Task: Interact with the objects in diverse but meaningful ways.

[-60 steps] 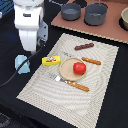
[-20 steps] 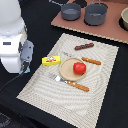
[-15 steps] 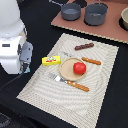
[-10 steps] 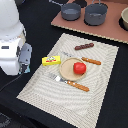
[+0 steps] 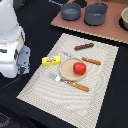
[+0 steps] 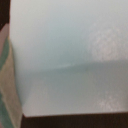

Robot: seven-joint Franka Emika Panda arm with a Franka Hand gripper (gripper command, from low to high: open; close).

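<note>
Currently, pale blue carton (image 6: 70, 55) fills wrist view, directly before end effector, whose grip state cannot be told; yellow block (image 5: 51, 60), long axis left-right, lies on mat (image 5: 40, 90) right of arm.

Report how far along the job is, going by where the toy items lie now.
Looks done: the red tomato sits on the small plate. In hand: the wrist view is filled by a pale blue carton, though no grasp shows. Left untouched: the yellow block and dark sausage stick lie on the striped mat.
</note>
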